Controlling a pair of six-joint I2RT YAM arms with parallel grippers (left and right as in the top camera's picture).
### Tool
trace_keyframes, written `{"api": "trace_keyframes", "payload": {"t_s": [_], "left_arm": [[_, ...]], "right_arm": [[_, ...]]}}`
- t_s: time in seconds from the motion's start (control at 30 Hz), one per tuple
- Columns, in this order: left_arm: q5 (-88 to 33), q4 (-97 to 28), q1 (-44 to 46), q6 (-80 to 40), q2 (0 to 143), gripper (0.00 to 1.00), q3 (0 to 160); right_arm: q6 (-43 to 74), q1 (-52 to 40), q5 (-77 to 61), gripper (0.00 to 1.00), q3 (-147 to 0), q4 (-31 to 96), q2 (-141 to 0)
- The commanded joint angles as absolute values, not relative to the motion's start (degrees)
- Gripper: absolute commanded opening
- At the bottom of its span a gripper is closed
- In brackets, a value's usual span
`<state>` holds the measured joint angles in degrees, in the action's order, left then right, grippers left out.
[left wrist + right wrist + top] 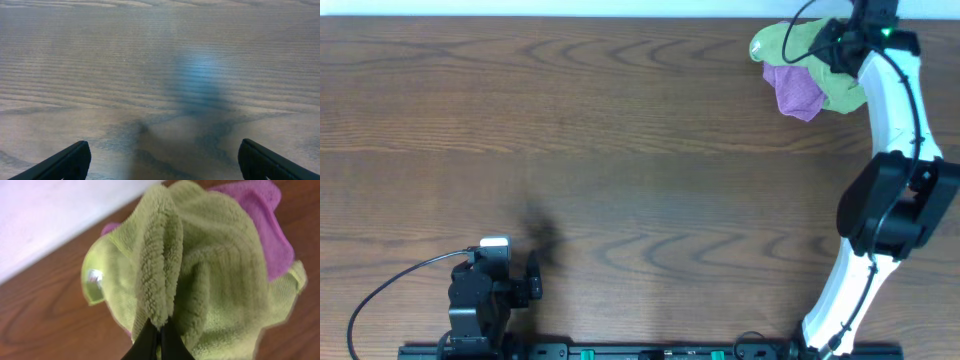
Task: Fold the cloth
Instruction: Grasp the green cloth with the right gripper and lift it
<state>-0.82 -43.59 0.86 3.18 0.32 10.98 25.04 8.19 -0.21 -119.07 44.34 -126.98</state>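
Observation:
A green cloth (782,44) hangs bunched above the far right of the table, with a purple cloth (796,91). My right gripper (840,45) is holding up the green cloth. In the right wrist view its fingers (159,330) are shut on a raised fold of the green cloth (210,280), and the purple cloth (270,225) shows behind it. My left gripper (510,262) rests near the front left of the table. In the left wrist view its fingers (165,160) are wide apart with only bare wood between them.
The wooden table (620,150) ends at a white strip (570,8) along the far edge, just behind the cloths. The white wall or edge also shows in the right wrist view (50,215). A black rail (620,352) runs along the front.

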Motion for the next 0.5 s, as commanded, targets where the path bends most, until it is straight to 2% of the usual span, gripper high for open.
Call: {"api": "trace_keyframes", "payload": {"t_s": [0.0, 0.2, 0.47], "left_arm": [[0.23, -46.11, 0.95, 3.01, 0.27, 0.95, 10.33], [0.23, -46.11, 0.95, 3.01, 0.27, 0.95, 10.33], [0.23, -46.11, 0.95, 3.01, 0.27, 0.95, 10.33]], "right_arm": [[21.34, 5.43, -0.64, 0.01, -124.62, 48.77, -124.66], [18.09, 0.78, -0.67, 0.01, -128.9, 59.77, -120.68], [16.64, -6.24, -0.25, 0.01, -128.9, 68.03, -112.2]]}}
